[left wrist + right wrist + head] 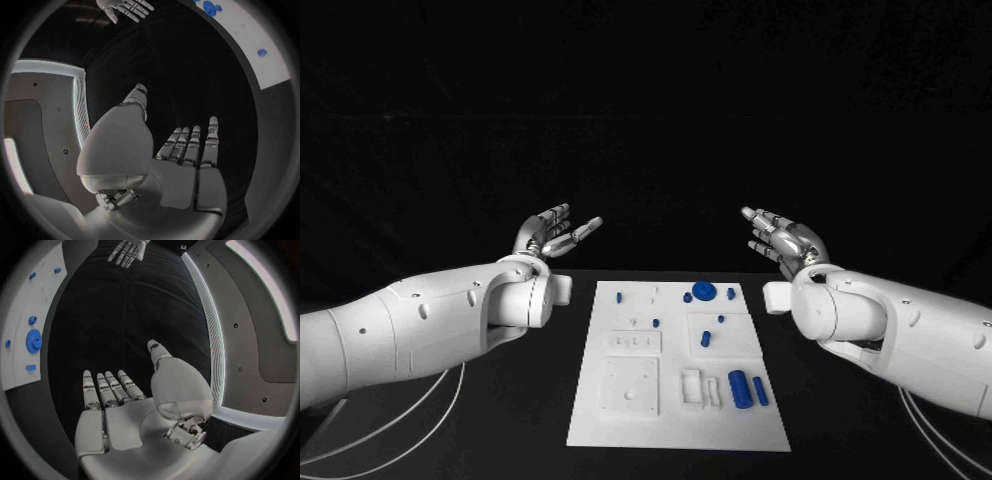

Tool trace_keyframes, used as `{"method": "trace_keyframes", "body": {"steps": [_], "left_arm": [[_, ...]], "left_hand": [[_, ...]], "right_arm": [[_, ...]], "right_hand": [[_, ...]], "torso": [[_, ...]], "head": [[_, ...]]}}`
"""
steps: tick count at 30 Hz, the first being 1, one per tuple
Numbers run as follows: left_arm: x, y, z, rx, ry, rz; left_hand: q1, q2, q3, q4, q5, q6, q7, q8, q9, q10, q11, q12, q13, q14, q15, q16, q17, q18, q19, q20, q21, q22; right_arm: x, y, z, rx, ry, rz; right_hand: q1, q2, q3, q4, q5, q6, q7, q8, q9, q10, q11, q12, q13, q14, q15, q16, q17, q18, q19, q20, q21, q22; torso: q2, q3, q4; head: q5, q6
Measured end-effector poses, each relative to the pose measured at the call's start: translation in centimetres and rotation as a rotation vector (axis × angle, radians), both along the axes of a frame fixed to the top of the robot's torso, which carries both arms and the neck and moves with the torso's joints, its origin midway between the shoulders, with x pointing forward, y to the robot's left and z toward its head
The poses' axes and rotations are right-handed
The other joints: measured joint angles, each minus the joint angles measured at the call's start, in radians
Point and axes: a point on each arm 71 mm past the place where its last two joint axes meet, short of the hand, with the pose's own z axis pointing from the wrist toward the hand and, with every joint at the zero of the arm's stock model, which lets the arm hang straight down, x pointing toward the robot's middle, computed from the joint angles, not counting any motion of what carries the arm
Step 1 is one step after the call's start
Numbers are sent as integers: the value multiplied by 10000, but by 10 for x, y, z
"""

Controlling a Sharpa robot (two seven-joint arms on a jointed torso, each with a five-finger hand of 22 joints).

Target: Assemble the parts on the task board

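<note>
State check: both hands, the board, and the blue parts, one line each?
left hand: open, fingers apart, raised beyond the board's far-left corner, holds nothing
right hand: open, fingers apart, raised beyond the far-right corner, holds nothing
task board: flat on the table, untouched
round blue part: on the board's far end, untouched
blue cylinders: lying side by side near the board's near-right corner

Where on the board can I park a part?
The white task board's near edge is bare, below the two blue cylinders. Its near left corner is bare too. The far right, around the round blue disc, is crowded.
</note>
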Motion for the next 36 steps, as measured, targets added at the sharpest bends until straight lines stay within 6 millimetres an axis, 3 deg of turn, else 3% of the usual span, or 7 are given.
{"method": "trace_keyframes", "body": {"steps": [10,14,16,20,23,30,36], "left_arm": [[8,6,3,77,402,-11],[8,5,3,40,510,-77],[7,6,2,4,553,-165],[6,6,2,-69,606,-399],[4,6,4,-91,603,-621],[-5,1,11,-17,482,-1463],[-17,-6,19,63,366,-2356]], "left_hand": [[536,-117,12,131,40,259,107,37,18,289,98,40,14,469,110,40,37,1,377,76,47,46],[721,104,233,136,40,934,217,83,60,1066,234,40,46,1471,135,110,88,155,984,70,190,109],[834,464,448,53,40,1881,367,124,107,2194,426,131,111,2671,217,187,141,308,1744,27,390,183],[943,1201,597,-762,40,4121,463,264,219,5081,536,234,215,5867,294,613,294,70,3423,-849,1232,461],[944,1647,493,-1574,40,5937,401,355,324,6642,388,309,246,7333,-171,792,422,-403,4432,-1609,1931,721],[1008,1895,438,-2392,79,7066,49,356,364,8617,-327,310,257,9966,-1322,2667,1694,-788,5976,-2946,4257,2018],[705,1975,621,-2637,128,7090,34,356,375,9080,-534,273,272,8832,-1601,6710,4578,-949,4913,-3323,7572,4423]], "right_arm": [[21,-14,13,-128,963,1403],[24,-15,13,-405,1126,1819],[27,-16,13,-1020,869,1939],[29,-18,16,-2551,99,2231],[30,-17,18,-3680,-487,2468],[29,-11,24,-6498,-1854,3183],[26,5,31,-8742,-2871,3784]], "right_hand": [[1202,-63,92,-467,21,496,43,38,36,779,198,58,53,511,320,39,39,-1,467,37,74,49],[1957,-88,79,-1058,-120,1690,106,160,112,3454,138,438,205,2657,384,251,180,10,2026,-180,337,191],[2117,-42,199,-1372,-39,3730,221,329,181,5535,-177,763,245,5632,4,466,419,159,4404,-499,771,340],[2083,-76,854,-1875,76,6420,6,328,321,7392,-723,612,291,7788,-658,466,739,155,6304,-1155,958,356],[1907,-252,1371,-2140,310,6971,-96,328,332,8325,-1018,453,310,8924,-1098,585,1021,-7,7293,-1597,1229,427],[1458,-701,1179,-2357,1019,7334,-372,328,331,9374,-1548,356,331,11643,-2182,2464,2838,-92,10377,-2967,2962,1200],[1240,-908,1114,-2663,1565,7395,-511,328,347,9779,-1763,356,378,11610,-2507,5087,6288,-183,11071,-3502,4492,2365]], "torso": [[4,0,0],[5,0,0],[14,-1,0],[35,-6,9],[58,-12,18],[229,-43,81],[461,-50,153]], "head": [[6,-1],[6,-1],[-14,-12],[-45,-17],[-64,-31],[-112,11],[-184,147]]}}
